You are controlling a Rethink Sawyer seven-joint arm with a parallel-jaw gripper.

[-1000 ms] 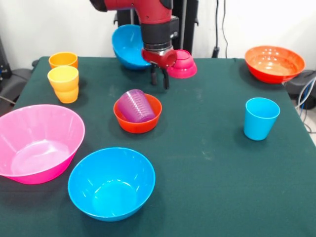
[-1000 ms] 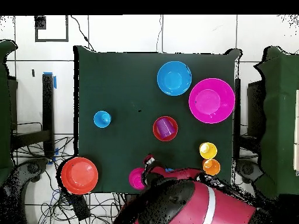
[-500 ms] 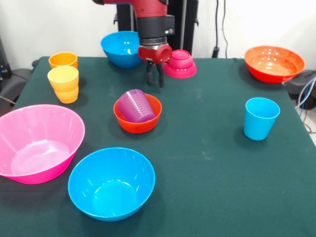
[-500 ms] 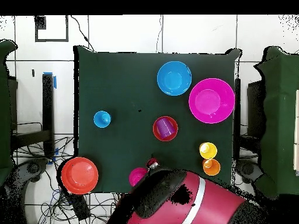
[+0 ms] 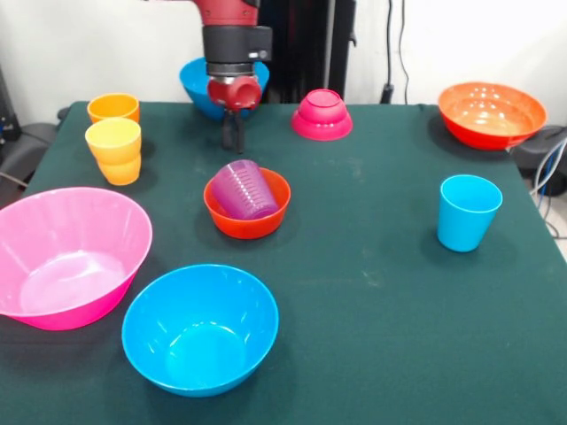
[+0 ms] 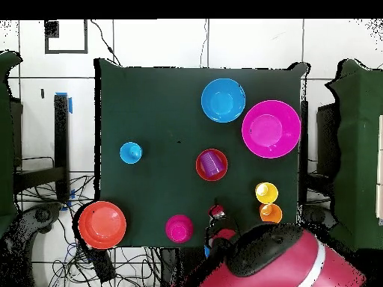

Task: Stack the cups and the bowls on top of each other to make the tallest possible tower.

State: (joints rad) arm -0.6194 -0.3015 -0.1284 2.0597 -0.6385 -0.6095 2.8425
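Item: pincer, upper centre-left of the front frame, pointing down at a tilt over the green bench. Prongs spread open, gripping nothing. Tips sit above bare cloth, just in front of the far blue bowl, which the arm partly hides.

Step in hand, as judged: reaching for a piece to begin the tower; nothing is stacked as a tower yet. To do it well: keep the prongs spread while descending, take a rim with one prong inside and one outside, lift straight up. Wide bowls should form the base and cups the top; the purple cup likely needs removing first.

Nearest below: small orange-red bowl, centre of frame, with the purple cup lying tilted inside it.

Right of pincer: magenta bowl, upside down.

Left: orange cup and yellow-orange cup, near each other, upper left.

Outward: light blue cup, right of centre, upright; wide orange bowl, upper right; pink bowl, lower left; near blue bowl, bottom centre-left.

Count: cups, four. Bowls, six (two blue, one pink, one wide orange, one orange-red, one magenta).
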